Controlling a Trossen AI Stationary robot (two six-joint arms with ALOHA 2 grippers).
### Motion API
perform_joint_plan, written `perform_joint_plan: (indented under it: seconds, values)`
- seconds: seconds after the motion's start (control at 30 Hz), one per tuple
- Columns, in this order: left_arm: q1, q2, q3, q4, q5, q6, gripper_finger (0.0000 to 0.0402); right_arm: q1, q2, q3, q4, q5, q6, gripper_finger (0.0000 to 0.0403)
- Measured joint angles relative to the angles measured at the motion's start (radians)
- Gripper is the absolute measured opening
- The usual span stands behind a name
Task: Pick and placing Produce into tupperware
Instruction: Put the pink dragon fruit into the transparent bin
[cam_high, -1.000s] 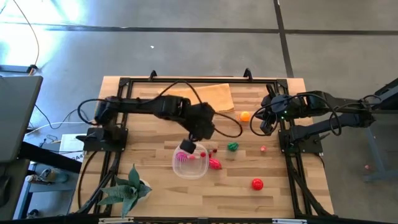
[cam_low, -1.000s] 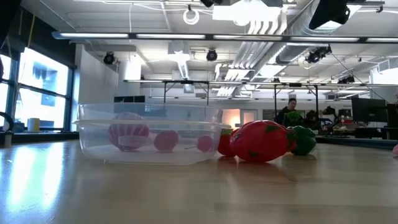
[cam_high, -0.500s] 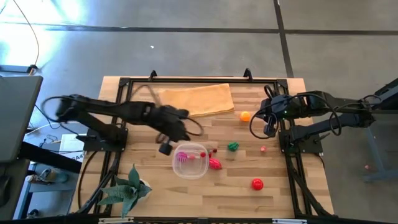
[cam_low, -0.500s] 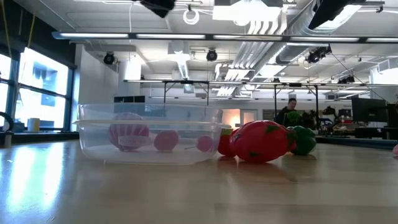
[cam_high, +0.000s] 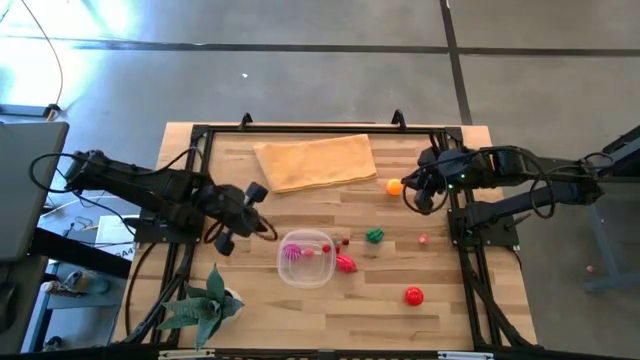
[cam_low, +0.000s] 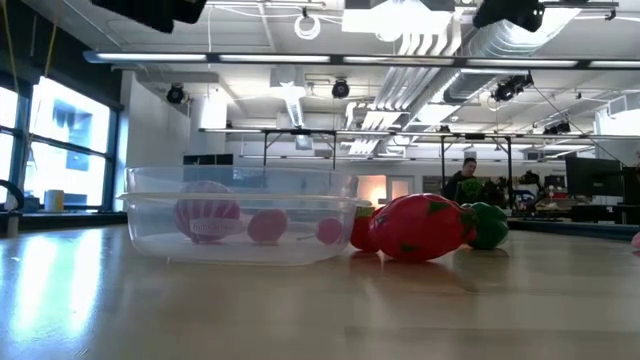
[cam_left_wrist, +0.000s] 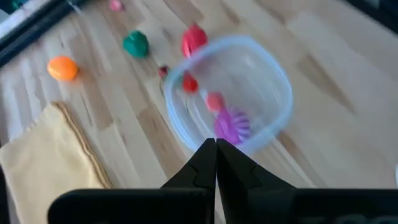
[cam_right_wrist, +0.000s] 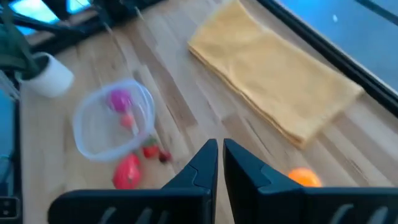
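Observation:
The clear round tupperware (cam_high: 306, 258) stands on the wooden table and shows in the low view too (cam_low: 245, 225). Inside it lie a magenta-pink fruit (cam_high: 293, 252) and smaller pink and red pieces (cam_high: 325, 248). A red strawberry-like fruit (cam_high: 346, 264) rests against its right side. A green piece (cam_high: 374, 236), an orange fruit (cam_high: 394, 186), a small pink piece (cam_high: 423, 239) and a red ball (cam_high: 413, 295) lie loose on the table. My left gripper (cam_high: 258, 222) hovers left of the tupperware, shut and empty (cam_left_wrist: 216, 152). My right gripper (cam_high: 420, 195) hovers just right of the orange fruit, slightly open and empty (cam_right_wrist: 219, 155).
A tan folded cloth (cam_high: 317, 160) lies near the table's far edge. A green spiky plant in a white pot (cam_high: 205, 300) stands at the near left corner. Black frame rails (cam_high: 470, 250) run along the table's sides. Bare wood lies between the loose fruits and the near edge.
My left gripper has drawn back from above the tupperware toward the table's left edge, staying raised. The magenta-pink fruit and the other pieces lie still in the tupperware. My right gripper has shifted slightly toward the orange fruit.

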Motion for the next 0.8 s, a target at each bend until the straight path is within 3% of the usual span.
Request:
perform_joint_plan:
  seconds: [0.1,0.33,0.63,0.8]
  values:
    - [-0.01,0.001,-0.001,-0.051,-0.019,-0.008,0.0003,0.0,0.0,0.0,0.074,-0.018,-0.051,0.0018]
    - [-0.01,0.001,0.0,-0.078,-0.037,-0.071,0.0003,-0.001,0.055,0.001,0.154,-0.176,-0.197,0.0032]
    - [-0.009,0.002,0.0,-0.056,-0.083,-0.079,0.0003,0.045,0.281,0.001,0.145,-0.414,-0.329,0.0094]
    - [-0.009,0.002,0.0,-0.056,-0.083,-0.079,0.0003,0.127,0.397,0.001,0.133,-0.433,-0.365,0.0129]
